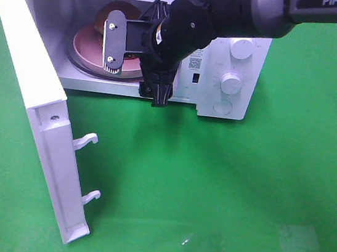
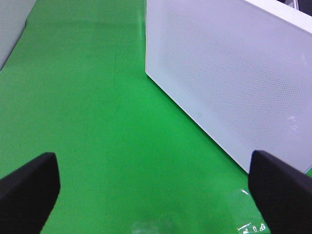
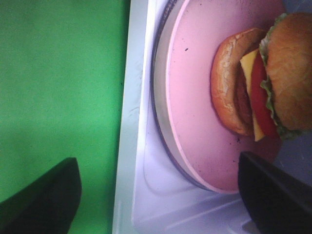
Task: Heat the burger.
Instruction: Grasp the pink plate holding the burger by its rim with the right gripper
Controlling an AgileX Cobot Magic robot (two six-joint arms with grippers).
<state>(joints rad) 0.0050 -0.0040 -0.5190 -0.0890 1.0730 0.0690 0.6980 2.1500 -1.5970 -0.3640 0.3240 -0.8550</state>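
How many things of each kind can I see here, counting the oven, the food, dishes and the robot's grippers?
Microwave, door open: 1
Burger: 1
Pink plate under the burger: 1
Glass turntable under the plate: 1
Grippers: 2, the right gripper at the microwave's mouth and the left gripper over the green table, both open
Total: 6

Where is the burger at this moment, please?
The burger sits on the pink plate inside the open microwave, at the upper left of the exterior high view, just behind the right pincer.
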